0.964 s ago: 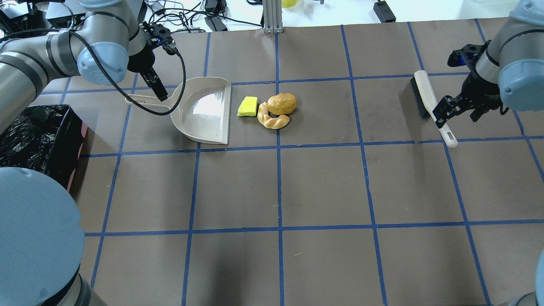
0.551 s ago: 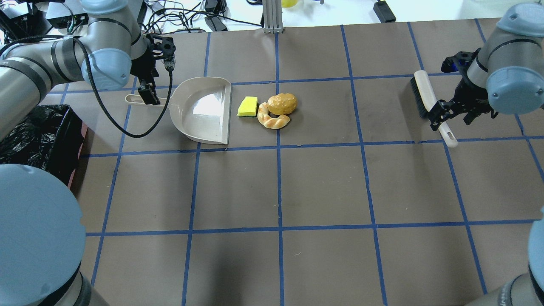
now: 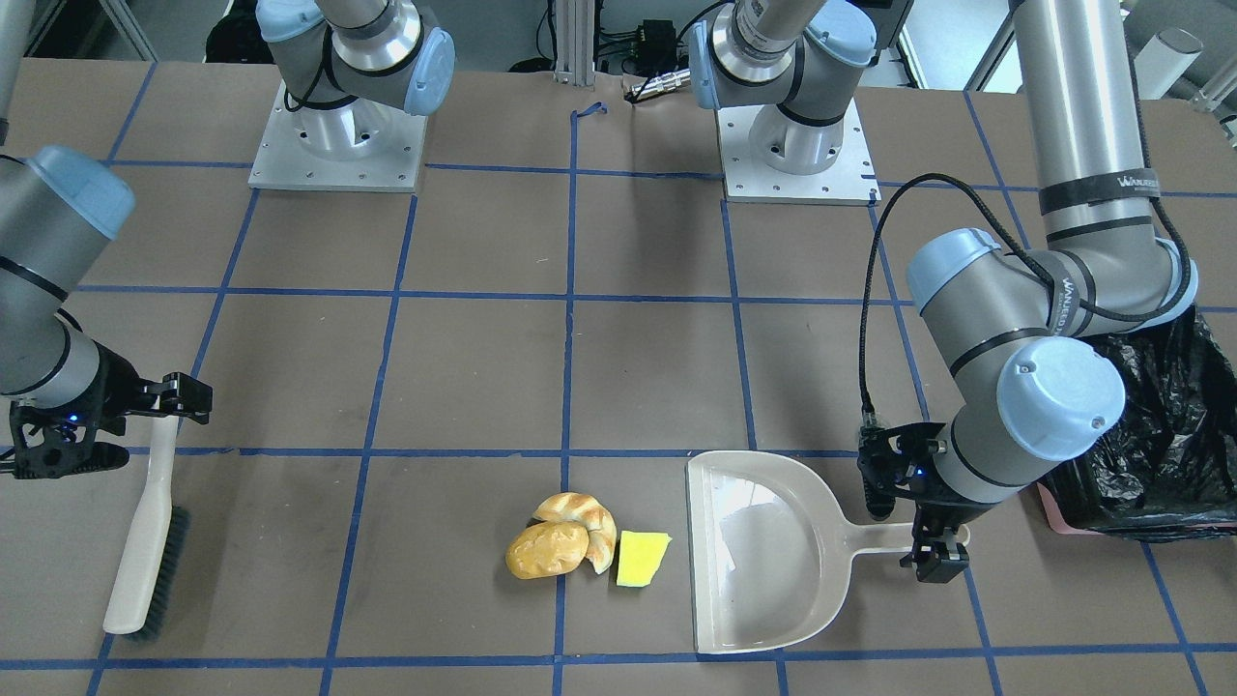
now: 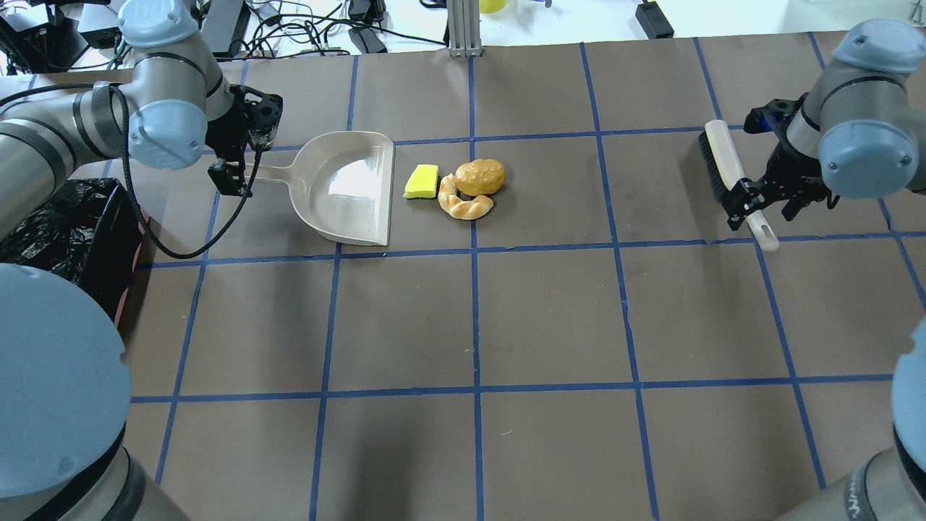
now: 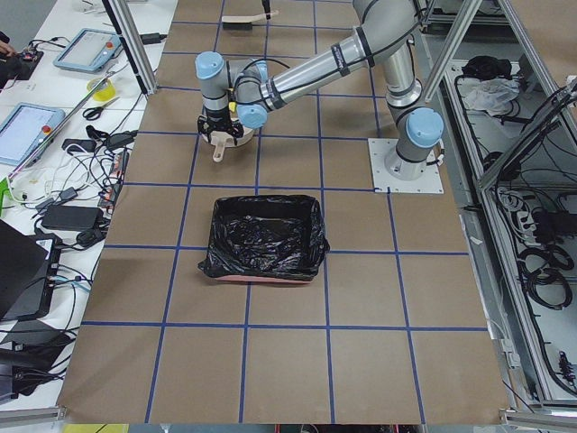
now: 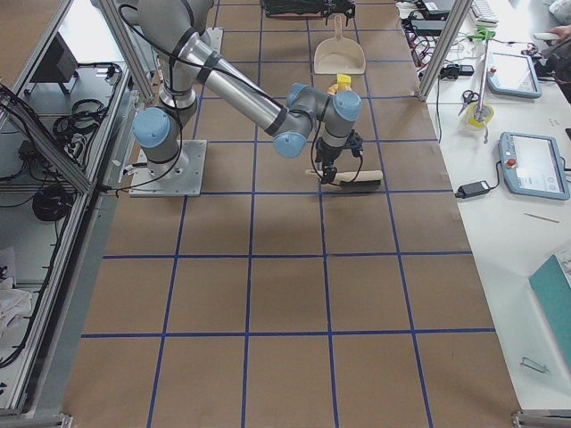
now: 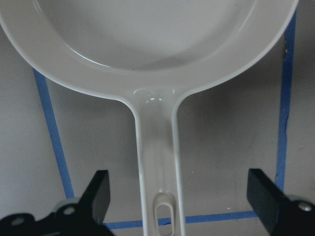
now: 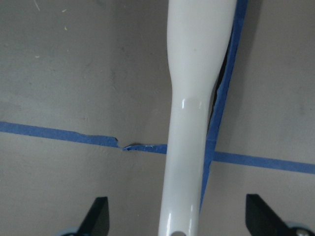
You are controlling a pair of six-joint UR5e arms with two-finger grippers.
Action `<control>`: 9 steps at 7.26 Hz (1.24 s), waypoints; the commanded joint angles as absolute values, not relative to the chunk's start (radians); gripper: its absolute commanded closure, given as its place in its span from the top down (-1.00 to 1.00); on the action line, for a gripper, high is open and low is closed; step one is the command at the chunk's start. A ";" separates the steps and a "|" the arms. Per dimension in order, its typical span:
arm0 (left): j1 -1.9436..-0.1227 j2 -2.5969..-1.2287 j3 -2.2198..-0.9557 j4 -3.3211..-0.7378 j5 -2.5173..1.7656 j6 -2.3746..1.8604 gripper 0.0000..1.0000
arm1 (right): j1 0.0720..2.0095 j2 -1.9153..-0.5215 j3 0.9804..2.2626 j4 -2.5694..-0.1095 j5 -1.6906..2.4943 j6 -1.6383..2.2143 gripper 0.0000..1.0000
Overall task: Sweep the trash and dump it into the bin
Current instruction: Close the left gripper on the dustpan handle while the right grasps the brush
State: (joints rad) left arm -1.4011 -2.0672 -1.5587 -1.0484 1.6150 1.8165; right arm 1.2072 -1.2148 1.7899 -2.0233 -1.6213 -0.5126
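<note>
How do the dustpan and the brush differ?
The dustpan is a wide beige scoop; the brush is slim with dark bristles. The dustpan lies beside the sponge; the brush lies far from it. Both lie flat, each handle straddled by an open gripper: left gripper over the dustpan's, right gripper over the brush's.

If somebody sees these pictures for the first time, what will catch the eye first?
Most likely the bright trash in the centre: a yellow sponge block, a croissant and a bread roll, just beside the open mouth of the beige dustpan. Next, each tool hangs open over a handle: the left tool over the dustpan handle, the right tool over the brush handle.
</note>
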 commanded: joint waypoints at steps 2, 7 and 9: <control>-1.373 -2.071 -1.595 -0.965 1.546 1.727 1.00 | 1.207 -1.200 1.790 -2.023 -1.621 -0.511 0.45; -1.373 -2.098 -1.615 -0.923 1.548 1.720 0.89 | 1.207 -1.198 1.789 -2.022 -1.632 -0.506 0.21; -1.371 -2.098 -1.611 -0.922 1.548 1.723 -0.37 | 1.207 -1.192 1.789 -2.022 -1.632 -0.505 -0.41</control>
State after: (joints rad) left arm -1.3719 -2.0978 -1.6124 -0.9237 1.5483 1.7233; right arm 1.2073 -1.1960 1.7895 -2.0218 -1.6320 -0.5060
